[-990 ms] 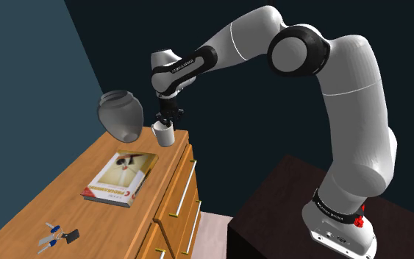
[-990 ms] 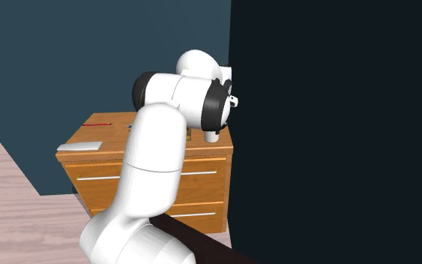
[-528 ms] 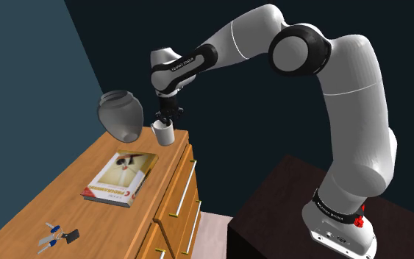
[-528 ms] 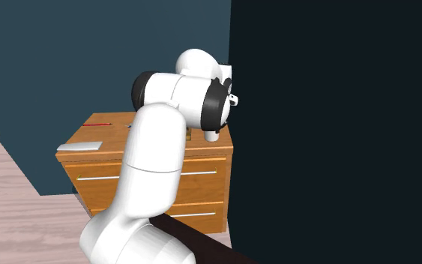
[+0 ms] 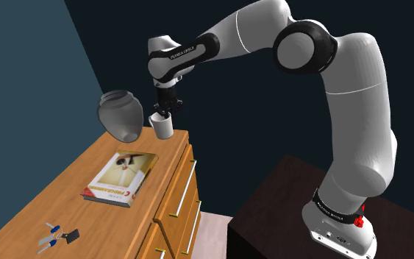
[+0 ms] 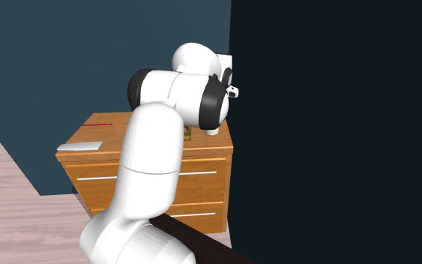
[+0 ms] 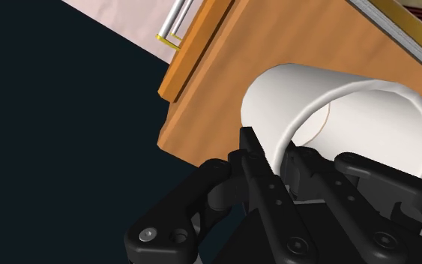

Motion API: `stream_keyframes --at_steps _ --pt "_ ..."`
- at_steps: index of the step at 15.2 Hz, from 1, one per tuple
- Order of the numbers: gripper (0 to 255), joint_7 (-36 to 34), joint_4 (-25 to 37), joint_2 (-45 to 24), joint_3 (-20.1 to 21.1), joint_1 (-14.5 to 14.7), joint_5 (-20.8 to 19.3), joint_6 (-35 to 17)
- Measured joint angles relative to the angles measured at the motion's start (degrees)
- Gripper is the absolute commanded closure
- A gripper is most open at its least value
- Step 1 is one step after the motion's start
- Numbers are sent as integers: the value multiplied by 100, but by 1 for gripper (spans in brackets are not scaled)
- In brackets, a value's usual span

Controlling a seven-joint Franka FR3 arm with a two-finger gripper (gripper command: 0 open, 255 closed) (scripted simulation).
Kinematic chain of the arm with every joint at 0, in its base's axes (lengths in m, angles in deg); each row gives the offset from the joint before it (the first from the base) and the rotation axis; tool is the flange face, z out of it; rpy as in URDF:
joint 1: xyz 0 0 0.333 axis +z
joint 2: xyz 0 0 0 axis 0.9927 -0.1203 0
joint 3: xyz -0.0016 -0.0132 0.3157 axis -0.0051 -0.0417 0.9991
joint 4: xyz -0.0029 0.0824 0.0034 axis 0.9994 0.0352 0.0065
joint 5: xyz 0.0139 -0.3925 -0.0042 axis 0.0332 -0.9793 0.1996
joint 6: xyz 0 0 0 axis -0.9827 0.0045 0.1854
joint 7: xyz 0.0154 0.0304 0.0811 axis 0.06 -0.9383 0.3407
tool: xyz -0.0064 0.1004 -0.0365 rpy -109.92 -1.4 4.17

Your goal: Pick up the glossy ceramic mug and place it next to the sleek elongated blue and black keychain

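In the shoulder view the keychain [image 5: 58,236] lies at the dresser's [image 5: 51,199] near end, at 7 o'clock from the mug [image 5: 162,127]; the book [image 5: 123,176] sits between them; the vase [image 5: 120,115] is just beside the mug, at its 9 o'clock; the mug hangs at the far corner, seemingly just clear of the top; the gripper [image 5: 165,110] pinches its rim wall, one finger inside. Likely risks: this one-sided hold may let the mug swing or slip over the edge; a low carry could clip vase or book.
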Motion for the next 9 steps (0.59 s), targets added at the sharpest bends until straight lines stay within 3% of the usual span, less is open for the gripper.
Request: stream_keyframes --at_steps 9 --pt "255 -5 480 136 17 2 26 613"
